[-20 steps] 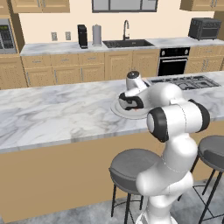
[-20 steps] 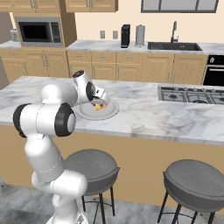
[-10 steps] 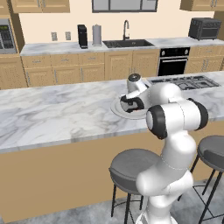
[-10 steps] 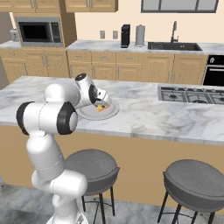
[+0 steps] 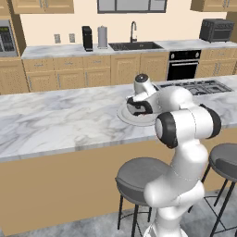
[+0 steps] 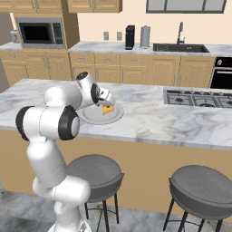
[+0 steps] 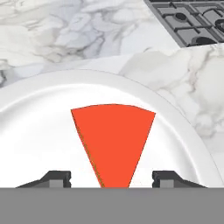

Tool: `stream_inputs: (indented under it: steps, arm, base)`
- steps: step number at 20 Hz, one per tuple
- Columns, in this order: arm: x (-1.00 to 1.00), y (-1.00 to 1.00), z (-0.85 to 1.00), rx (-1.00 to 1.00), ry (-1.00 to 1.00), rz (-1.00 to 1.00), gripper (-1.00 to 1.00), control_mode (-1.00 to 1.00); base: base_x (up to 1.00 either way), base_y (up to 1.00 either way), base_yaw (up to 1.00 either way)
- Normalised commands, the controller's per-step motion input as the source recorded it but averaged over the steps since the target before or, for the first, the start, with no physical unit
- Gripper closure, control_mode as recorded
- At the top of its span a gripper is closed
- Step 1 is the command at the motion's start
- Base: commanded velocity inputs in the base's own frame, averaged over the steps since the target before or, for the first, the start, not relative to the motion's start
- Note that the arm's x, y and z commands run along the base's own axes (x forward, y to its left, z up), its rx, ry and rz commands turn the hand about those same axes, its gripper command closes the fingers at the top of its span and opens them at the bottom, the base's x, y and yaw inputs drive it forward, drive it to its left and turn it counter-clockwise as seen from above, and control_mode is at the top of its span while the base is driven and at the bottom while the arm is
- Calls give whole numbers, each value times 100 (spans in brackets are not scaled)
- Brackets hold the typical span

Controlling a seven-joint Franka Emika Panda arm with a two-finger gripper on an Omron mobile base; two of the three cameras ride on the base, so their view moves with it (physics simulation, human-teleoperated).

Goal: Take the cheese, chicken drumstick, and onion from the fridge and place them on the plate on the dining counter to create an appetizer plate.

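I see plate (image 6: 90, 117) on dining tabletop (image 6: 149, 120), near my edge. Cheese wedge (image 7: 114, 140) on plate, point toward my end effector (image 7: 112, 178), between its fingertips (image 7: 57, 178). Cooktop (image 6: 195, 97) set into tabletop, right of plate. Two stools (image 6: 95, 173) below tabletop front. Sink (image 5: 134, 45) on wall counter behind.

The arm is reaching forward with its elbow bent, and the gripper (image 7: 111, 178) is pointing downward, its jaws standing apart with nothing clamped between them.
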Motion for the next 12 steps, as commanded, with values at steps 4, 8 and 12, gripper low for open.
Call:
stream_inputs:
  steps: [4,8,12]
  arm:
    - [-79,8,94,0,-14,-6,-100,-100]
    - [-86,8,100,0,-7,-9,-100,-100]
    - [-100,7,100,2,0,-7,-100,-100]
  base:
    - [0,0,0]
    - [0,0,0]
    - [0,0,0]
